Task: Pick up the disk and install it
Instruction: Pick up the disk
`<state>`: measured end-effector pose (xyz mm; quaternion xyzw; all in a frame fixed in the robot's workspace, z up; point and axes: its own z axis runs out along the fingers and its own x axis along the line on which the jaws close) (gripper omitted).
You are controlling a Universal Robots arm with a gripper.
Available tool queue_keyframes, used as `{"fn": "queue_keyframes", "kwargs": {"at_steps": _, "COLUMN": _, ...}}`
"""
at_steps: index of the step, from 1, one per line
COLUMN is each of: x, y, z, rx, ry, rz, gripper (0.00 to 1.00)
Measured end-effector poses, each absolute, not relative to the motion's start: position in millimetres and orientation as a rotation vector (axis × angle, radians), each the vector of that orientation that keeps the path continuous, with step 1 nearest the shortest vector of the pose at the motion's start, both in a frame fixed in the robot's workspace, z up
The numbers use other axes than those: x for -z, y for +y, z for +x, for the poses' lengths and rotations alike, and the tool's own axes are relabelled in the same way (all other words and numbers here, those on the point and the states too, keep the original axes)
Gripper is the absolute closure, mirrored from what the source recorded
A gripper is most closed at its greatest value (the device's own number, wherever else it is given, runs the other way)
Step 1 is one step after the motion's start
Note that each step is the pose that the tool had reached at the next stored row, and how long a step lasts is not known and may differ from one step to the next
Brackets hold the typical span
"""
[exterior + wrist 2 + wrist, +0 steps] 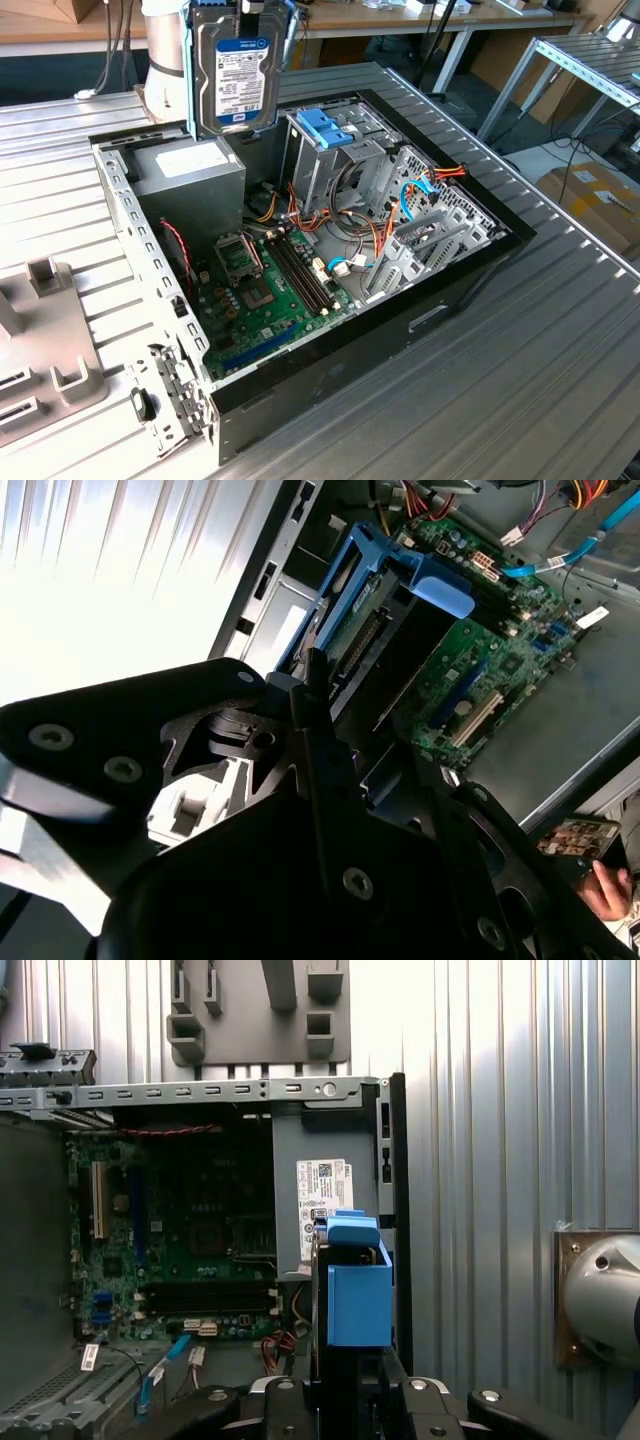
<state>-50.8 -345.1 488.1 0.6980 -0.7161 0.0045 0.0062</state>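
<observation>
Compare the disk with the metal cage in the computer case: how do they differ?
The disk hangs upright above the case; the cage stands inside it. The disk is a flat slab with a label; the cage is an open metal frame. Both have blue plastic parts.

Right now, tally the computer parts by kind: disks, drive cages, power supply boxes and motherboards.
disk: 1
metal drive cage with blue top: 1
grey power supply box: 1
green motherboard: 1
Total: 4
</observation>
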Motion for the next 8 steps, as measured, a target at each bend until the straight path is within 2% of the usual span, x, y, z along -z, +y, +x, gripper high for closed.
{"fn": "queue_keyframes", "kwargs": {"at_steps": 8, "x": -488.1, "y": -345.2, "z": -38.4, "rx": -0.014, "ry": -2.241, "rz": 2.184, "gripper": 0.65}}
